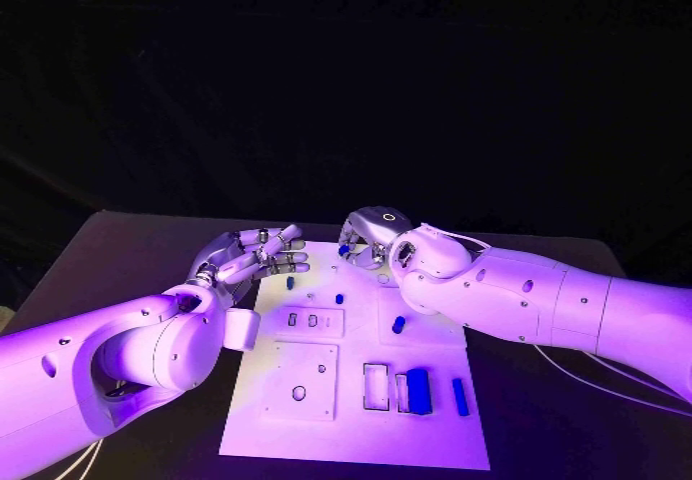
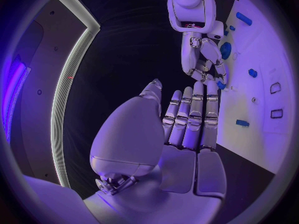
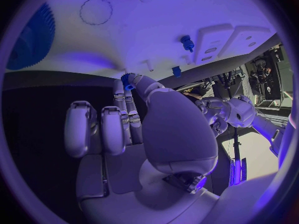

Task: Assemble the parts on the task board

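Observation:
The white task board [image 1: 361,440] lies in the middle of the black table. My right hand [image 1: 372,235] hovers over the board's far edge and pinches a small blue part [image 3: 127,80] between thumb and a fingertip; the left wrist view shows that part [image 2: 220,84] at its fingertips. My left hand [image 1: 260,255] is beside it at the board's far left corner, fingers [image 2: 190,119] stretched out side by side, holding nothing. A blue block [image 1: 418,390] and a thin blue bar [image 1: 460,396] lie near the board's right front. A blue peg [image 1: 398,324] stands mid-board.
A ribbed blue disc [image 3: 31,35] sits on the board [image 3: 156,30] close to my right hand. Two small blue pieces [image 1: 339,297] [image 1: 290,283] lie near the far edge. Rectangular recesses [image 1: 376,386] and a small plate with holes [image 1: 306,378] mark the board's near half. Black table [image 1: 577,440] surrounds it.

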You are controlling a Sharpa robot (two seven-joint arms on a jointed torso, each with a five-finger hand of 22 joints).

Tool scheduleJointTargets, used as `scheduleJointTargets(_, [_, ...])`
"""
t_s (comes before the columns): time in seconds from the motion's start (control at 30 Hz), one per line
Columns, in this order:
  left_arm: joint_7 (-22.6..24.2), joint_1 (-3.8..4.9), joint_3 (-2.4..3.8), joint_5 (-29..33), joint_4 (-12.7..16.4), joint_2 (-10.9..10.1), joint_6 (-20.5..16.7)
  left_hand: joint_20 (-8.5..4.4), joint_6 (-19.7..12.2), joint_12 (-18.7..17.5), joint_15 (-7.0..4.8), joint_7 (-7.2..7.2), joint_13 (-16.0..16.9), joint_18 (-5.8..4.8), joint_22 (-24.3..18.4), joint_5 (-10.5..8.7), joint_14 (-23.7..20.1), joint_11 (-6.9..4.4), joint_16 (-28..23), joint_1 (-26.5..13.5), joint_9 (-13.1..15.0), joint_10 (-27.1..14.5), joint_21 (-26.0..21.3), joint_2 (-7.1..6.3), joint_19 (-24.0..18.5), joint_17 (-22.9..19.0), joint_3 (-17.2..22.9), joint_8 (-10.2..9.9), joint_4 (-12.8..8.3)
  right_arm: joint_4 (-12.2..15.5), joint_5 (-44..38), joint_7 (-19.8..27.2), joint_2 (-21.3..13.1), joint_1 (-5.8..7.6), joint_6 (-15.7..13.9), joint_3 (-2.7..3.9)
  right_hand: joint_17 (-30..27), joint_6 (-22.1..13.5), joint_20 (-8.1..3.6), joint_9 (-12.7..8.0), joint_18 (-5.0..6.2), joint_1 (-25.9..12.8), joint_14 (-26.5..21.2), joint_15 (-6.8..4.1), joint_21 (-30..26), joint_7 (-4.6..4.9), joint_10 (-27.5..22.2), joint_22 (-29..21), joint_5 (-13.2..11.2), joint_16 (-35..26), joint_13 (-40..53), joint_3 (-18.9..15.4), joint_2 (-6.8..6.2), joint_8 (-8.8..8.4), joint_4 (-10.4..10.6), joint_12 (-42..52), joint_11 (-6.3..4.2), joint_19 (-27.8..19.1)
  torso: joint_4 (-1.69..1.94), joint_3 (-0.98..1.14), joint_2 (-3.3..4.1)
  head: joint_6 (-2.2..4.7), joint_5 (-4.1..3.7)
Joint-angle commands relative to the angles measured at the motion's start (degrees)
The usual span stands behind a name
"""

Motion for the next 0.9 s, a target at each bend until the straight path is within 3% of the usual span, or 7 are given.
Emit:
scheduleJointTargets(0.03, [0.21,0.12,0.06,-0.29,0.07,0.15,0.98,0.09,0.04,-0.37,0.28,0.46,-0.02,0.47,0.05,-0.23,-0.29,0.35,-0.21,0.31,-0.03,-0.07,0.2,-0.37,-0.38,0.07,-0.16,-0.25,0.08,-0.23,-0.13,0.65,0.28,-0.12,1.68,-0.02,-0.05,0.18,0.17,0.06,-0.67,-0.11,3.05,-0.44,0.08,0.03,0.28,-0.05,-0.19,0.22,0.04,0.34,0.04,0.33,-0.12,0.37,0.27,0.24,0.04,-0.03,0.05,-0.05,-0.03])
scheduleJointTargets(0.47, [0.18,0.15,0.06,-0.29,0.07,0.19,0.99,0.09,0.04,-0.37,0.28,0.46,-0.02,0.47,0.05,-0.23,-0.29,0.35,-0.21,0.31,-0.03,-0.07,0.2,-0.37,-0.38,0.07,-0.16,-0.25,0.08,-1.88,-0.1,0.44,1.42,-0.18,2.28,-0.02,-0.59,-0.45,0.27,0.09,-0.62,-0.73,2.89,-0.27,-0.01,0.27,-0.2,-0.18,-0.59,0.0,-0.08,0.61,-0.42,-0.05,0.24,-0.09,0.5,-0.02,0.05,-0.03,0.12,0.02,-0.01])
scheduleJointTargets(0.6, [0.14,0.17,0.06,-0.29,0.06,0.19,1.02,0.09,0.04,-0.37,0.28,0.46,-0.02,0.47,0.05,-0.23,-0.29,0.35,-0.21,0.31,-0.03,-0.07,0.2,-0.37,-0.38,0.07,-0.16,-0.25,0.08,-2.38,0.02,0.21,1.7,-0.19,2.57,-0.02,-1.37,-2.17,0.66,-0.17,-0.7,-1.59,2.66,0.36,0.19,1.13,-2.02,0.21,-1.44,-0.37,-0.48,0.78,-1.2,-1.05,0.75,-1.16,1.24,0.03,0.06,-0.02,0.14,0.05,0.03])
scheduleJointTargets(0.77, [0.08,0.18,0.06,-0.29,0.05,0.17,1.06,0.09,0.04,-0.37,0.28,0.46,-0.02,0.47,0.05,-0.23,-0.29,0.35,-0.21,0.31,-0.03,-0.07,0.2,-0.37,-0.38,0.07,-0.16,-0.25,0.08,-2.55,0.1,0.01,1.77,-0.19,2.16,-0.02,-3.46,-6.01,1.81,-0.92,-0.16,-2.94,2.06,1.68,-1.5,2.76,-6.35,-2.25,-5.34,-1.49,-1.27,-0.47,-2.97,-2.08,1.52,-1.68,2.84,-1.81,-0.01,0.0,0.17,0.1,0.06])
scheduleJointTargets(0.9, [0.04,0.19,0.06,-0.29,0.06,0.11,1.07,0.13,0.03,-0.45,0.3,0.48,-0.02,0.46,0.05,-0.23,-0.31,0.38,-0.3,0.34,-0.03,-0.08,0.19,-0.37,-0.53,0.09,-0.16,-0.31,0.06,-1.34,0.11,-0.16,0.9,-0.19,0.93,-0.02,-3.91,-6.68,2.11,-1.03,-0.01,-2.96,1.93,1.87,-1.88,2.95,-7.26,-2.73,-5.56,-1.7,-1.39,-1.12,-3.27,-2.0,1.58,-1.48,3.09,-2.2,-0.07,0.04,0.18,0.12,0.1])
